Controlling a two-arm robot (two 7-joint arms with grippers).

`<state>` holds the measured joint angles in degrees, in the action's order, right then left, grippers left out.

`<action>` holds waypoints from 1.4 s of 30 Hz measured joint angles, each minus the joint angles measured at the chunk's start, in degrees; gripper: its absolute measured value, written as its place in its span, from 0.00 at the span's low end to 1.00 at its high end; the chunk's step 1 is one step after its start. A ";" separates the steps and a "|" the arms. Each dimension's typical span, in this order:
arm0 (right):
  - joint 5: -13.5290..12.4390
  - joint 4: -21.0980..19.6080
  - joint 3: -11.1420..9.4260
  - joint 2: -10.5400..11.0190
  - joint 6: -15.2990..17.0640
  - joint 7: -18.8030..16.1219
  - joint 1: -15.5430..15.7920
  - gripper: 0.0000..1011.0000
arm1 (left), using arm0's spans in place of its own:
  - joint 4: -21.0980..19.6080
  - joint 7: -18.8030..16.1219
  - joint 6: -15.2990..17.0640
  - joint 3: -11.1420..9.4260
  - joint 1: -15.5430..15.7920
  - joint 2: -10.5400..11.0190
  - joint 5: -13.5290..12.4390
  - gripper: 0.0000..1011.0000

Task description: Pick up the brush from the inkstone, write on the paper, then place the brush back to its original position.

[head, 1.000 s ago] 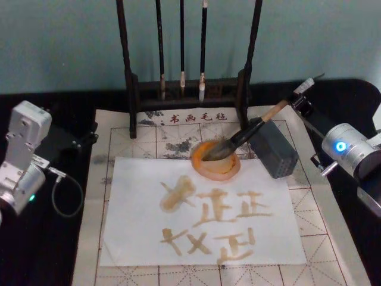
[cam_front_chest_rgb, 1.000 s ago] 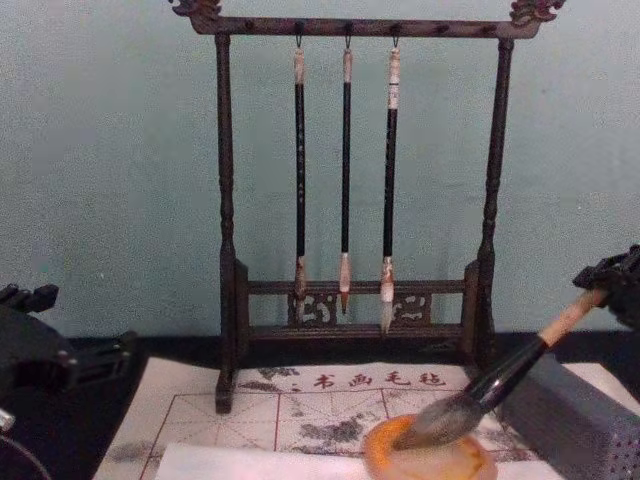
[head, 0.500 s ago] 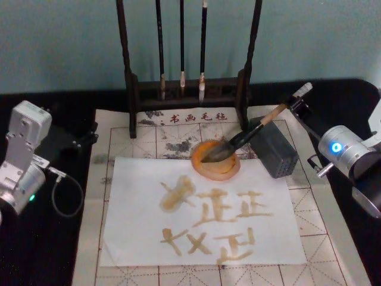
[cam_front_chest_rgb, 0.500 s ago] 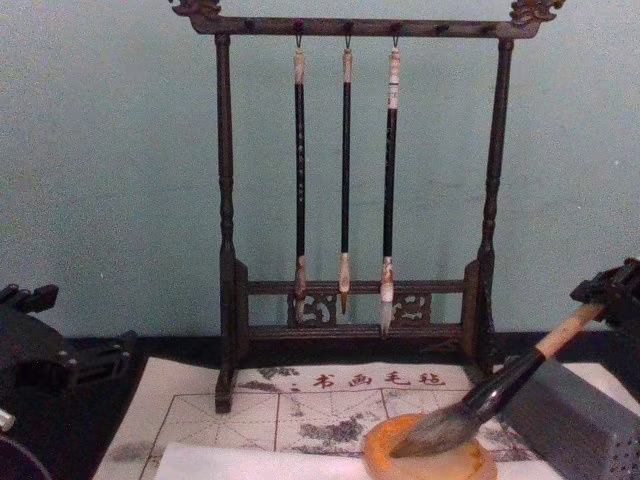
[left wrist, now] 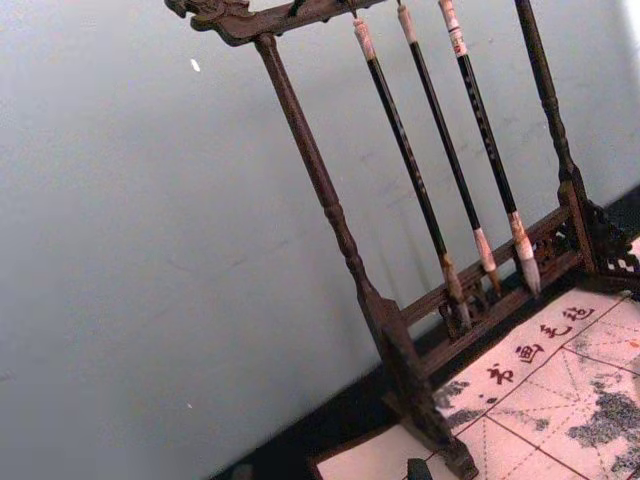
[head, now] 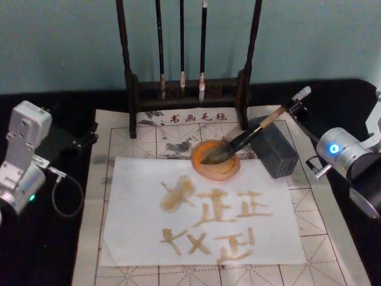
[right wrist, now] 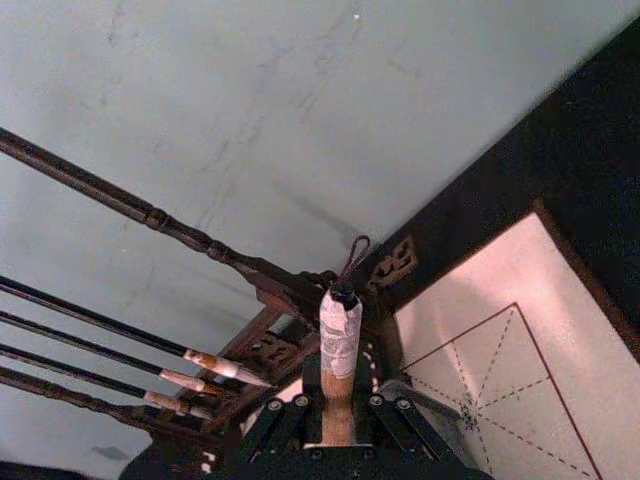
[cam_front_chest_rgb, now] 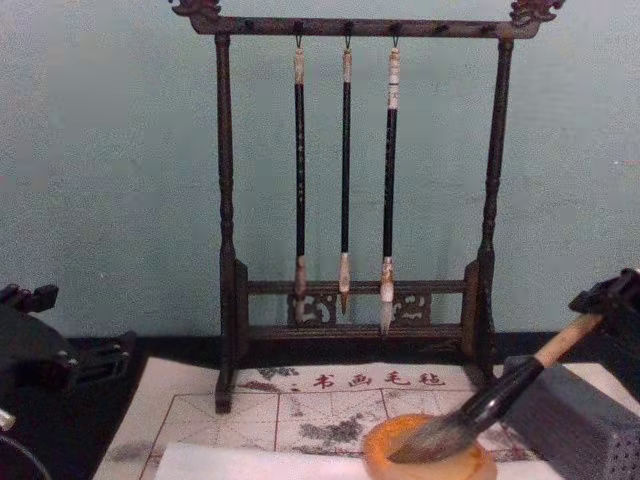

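Beige grid mat [head: 119, 134] is covering the middle of the black tabletop [head: 36, 250]; brush rack [cam_front_chest_rgb: 355, 200] standing at its far edge. Paper [head: 137, 238], bearing amber strokes, is lying on the mat. Grey block [head: 275, 152] is supporting the brush [head: 238, 142], bristles resting in the inkstone [head: 215, 171]. Right claw [head: 293, 108] is clenched on the handle's top, far right side. Left claw [cam_front_chest_rgb: 30, 340], far left: wide open and empty.
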<state>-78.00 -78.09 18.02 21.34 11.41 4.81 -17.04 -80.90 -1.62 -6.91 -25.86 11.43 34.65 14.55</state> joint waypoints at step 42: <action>-0.60 0.07 0.76 0.41 -0.43 0.32 -0.20 0.59 | 0.00 0.00 0.00 0.00 0.00 0.00 0.00 0.99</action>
<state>-78.60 -78.02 18.78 21.75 10.97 5.14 -17.24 -80.90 -1.62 -6.91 -25.86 11.43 34.65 14.55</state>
